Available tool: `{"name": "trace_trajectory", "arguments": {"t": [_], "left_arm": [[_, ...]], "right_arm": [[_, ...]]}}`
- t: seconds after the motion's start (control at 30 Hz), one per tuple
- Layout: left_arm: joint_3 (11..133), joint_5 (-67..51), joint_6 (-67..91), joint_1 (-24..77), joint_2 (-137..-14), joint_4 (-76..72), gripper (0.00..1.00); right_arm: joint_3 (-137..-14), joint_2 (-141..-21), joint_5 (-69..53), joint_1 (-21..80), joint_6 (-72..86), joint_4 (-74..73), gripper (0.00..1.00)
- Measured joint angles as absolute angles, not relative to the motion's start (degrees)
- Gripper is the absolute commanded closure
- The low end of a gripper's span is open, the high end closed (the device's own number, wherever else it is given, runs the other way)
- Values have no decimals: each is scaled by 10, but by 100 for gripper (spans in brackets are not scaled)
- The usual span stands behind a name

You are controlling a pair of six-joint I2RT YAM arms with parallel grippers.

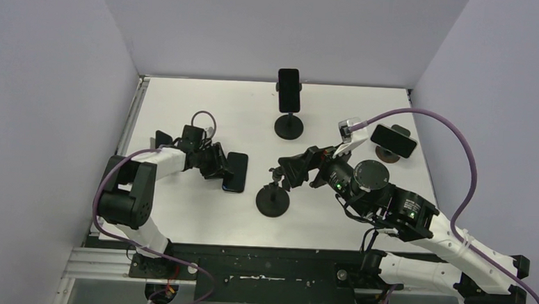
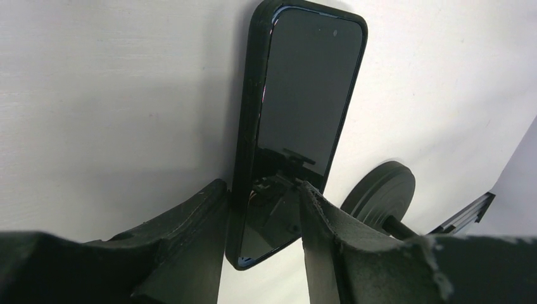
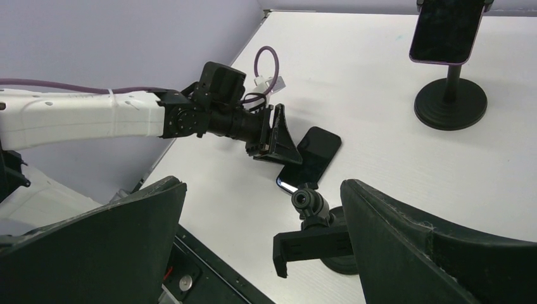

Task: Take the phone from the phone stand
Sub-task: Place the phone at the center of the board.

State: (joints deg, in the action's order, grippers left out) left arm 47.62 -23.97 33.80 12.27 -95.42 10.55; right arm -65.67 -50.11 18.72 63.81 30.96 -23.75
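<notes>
phone flat on worktop, screen up, near the stand | left claw partly parted astride its near end, seemingly not gripping | right claw wide, holding nothing, over stand's clamp

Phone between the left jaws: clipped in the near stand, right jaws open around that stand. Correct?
Not quite. The phone is between the left jaws but lies on the table, out of the near stand, whose clamp is empty. The right wrist view shows it. The right jaws are open around that stand.
</notes>
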Motion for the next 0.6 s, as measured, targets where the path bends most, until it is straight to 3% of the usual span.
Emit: {"name": "trace_trajectory", "arguments": {"t": [0.07,0.1,0.17,0.23,0.47,0.6], "left_arm": [[476,-235,338,123,-951,106,53],[476,-232,338,123,-947,107,45],[475,-229,339,123,-935,109,42],[472,-227,340,123,-910,110,30],[472,-225,344,125,-810,107,30],[476,-194,330,147,-758,112,32]], "right_arm": [[-657,-501,189,638,310,-239,0],[-657,-501,191,638,310,-240,0],[-656,-501,194,638,310,-243,0],[-657,-501,199,638,310,-246,0],[-655,-498,224,638,310,-274,0],[-644,-484,243,638,319,-309,6]]}}
